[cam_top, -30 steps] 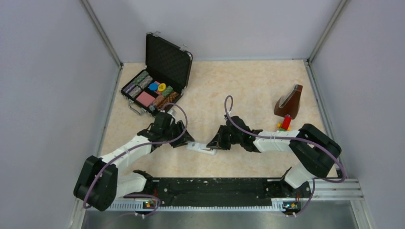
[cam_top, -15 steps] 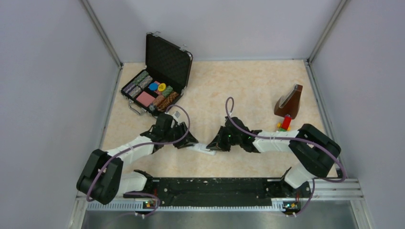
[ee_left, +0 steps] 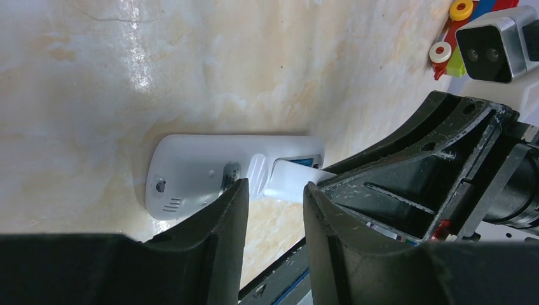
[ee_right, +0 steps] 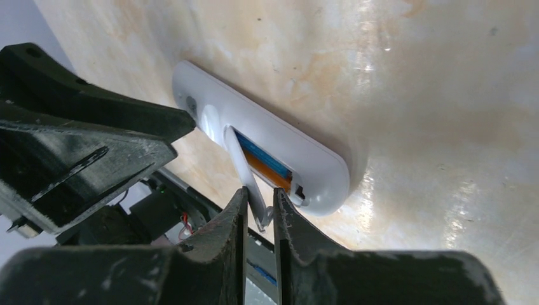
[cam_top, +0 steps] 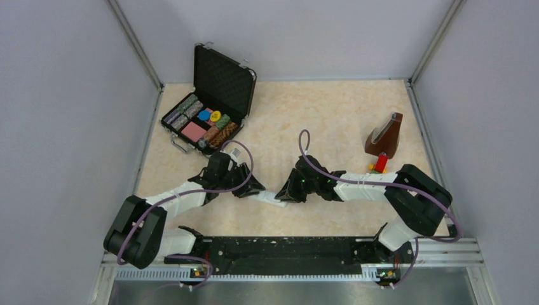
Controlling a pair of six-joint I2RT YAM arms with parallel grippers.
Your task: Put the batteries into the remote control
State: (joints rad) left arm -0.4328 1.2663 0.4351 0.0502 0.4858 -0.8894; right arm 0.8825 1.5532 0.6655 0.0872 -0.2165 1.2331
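Remote control [cam_top: 270, 197] lies back-up on worktop [cam_top: 330, 114], centre of top view, between both hands. Its slot is open and the batteries [ee_right: 267, 166], blue and orange, sit inside side by side. Left hand [ee_left: 273, 187] is spread partway, tips at the remote's near edge. Right hand [ee_right: 260, 197] has its fingers almost together either side of the tilted white cover [ee_right: 248, 178]. Cannot tell if it is actually pinching the cover.
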